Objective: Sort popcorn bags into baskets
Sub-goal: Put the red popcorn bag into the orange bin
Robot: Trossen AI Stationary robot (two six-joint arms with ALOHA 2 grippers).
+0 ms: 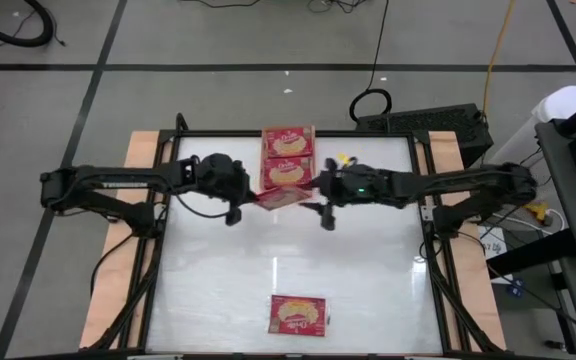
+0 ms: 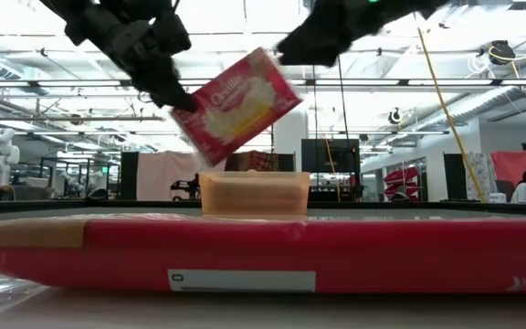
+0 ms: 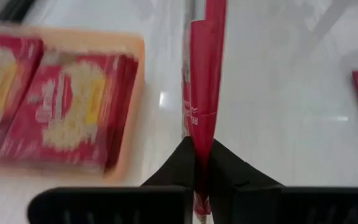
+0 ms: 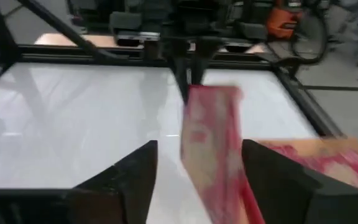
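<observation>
the left gripper (image 1: 246, 203) hangs above the table (image 1: 368, 280), its jaws closed flat on one edge of a popcorn bag (image 1: 278, 197). in the left wrist view the two dark fingers (image 3: 180, 163) pinch the red packet (image 3: 202, 87) edge-on, so it runs straight out from between the jaws. in the low view the same bag (image 2: 236, 103) is clear of the table, tilted, with its popcorn picture facing the camera and the left gripper (image 2: 173, 96) holding its left corner.

the right gripper (image 1: 320, 207) sits just on the other side of the held bag, facing the left one. its jaws stand wide apart with the packet (image 4: 211, 155) between them in the right wrist view; the picture is soft there, and it seems neither finger (image 4: 126, 171) touches it.

just beyond the jaws lies the orange tray (image 1: 313, 160), already carrying red packets (image 1: 288, 142) laid flat with their faces up. in the left wrist view the tray (image 3: 134, 93) lies beside the held bag and below it, with stacked packets (image 3: 67, 112) inside.

well away from both grippers, near the table edge opposite the tray, one more popcorn bag (image 1: 298, 315) lies flat, face up. it fills the foreground of the low view as a long red band (image 2: 263, 251).
</observation>
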